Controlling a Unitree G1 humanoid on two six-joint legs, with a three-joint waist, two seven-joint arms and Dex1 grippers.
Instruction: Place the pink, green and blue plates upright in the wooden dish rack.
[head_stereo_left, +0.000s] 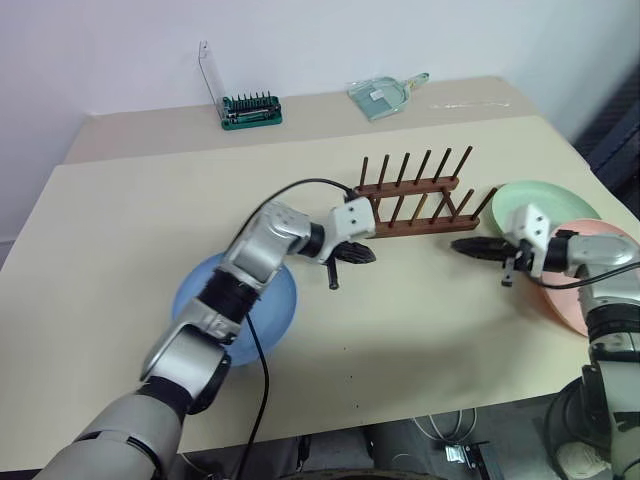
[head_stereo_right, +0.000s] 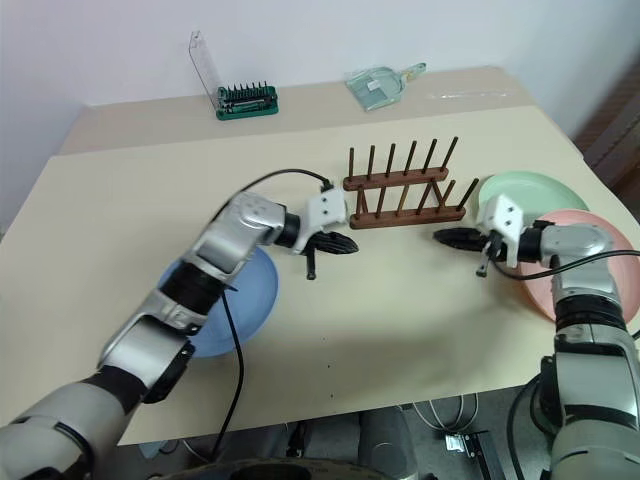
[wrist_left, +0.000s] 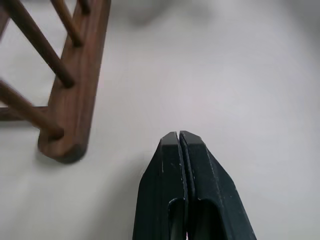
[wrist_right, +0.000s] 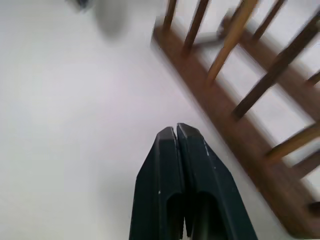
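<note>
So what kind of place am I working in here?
Likely a lab or test bench, not a kitchen: a plain beige table against a bare wall, a screwdriver bit set at the back, and a wooden dish rack set out.

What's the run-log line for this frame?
rack: empty | blue plate, green plate, pink plate: flat on table | left gripper, right gripper: jaws shut, holding nothing

Wooden dish rack (head_stereo_left: 415, 203): dark brown, upright pegs, standing empty mid-table. Blue plate (head_stereo_left: 275, 300): flat, left of rack, partly hidden. Green plate (head_stereo_left: 540, 202) and pink plate (head_stereo_left: 585, 290): flat, right of rack, pink overlapping green.
</note>
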